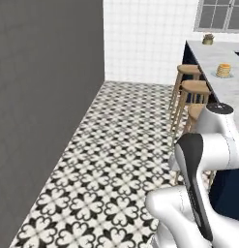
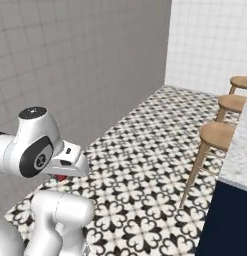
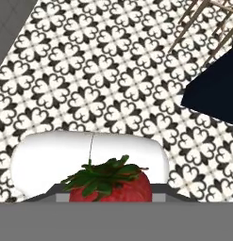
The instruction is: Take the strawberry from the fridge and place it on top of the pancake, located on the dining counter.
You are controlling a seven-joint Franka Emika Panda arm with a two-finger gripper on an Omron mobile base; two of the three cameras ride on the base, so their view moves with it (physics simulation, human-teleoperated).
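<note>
The strawberry (image 3: 111, 186), red with a green leafy cap, sits at the bottom between the fingers, which seem to be closed on it, though their tips are hidden. Beyond lies the black-and-white patterned floor (image 3: 89, 70), with wooden stool legs (image 3: 203, 23) and the counter's navy base (image 3: 217, 89) at upper right.

strawberry (image 3: 110, 184): red, green leafy cap, held low above patterned floor | pancake (image 1: 224, 69): golden stack on pale plate, on dining counter (image 1: 210, 58) | dining counter: marble top, navy base
</note>
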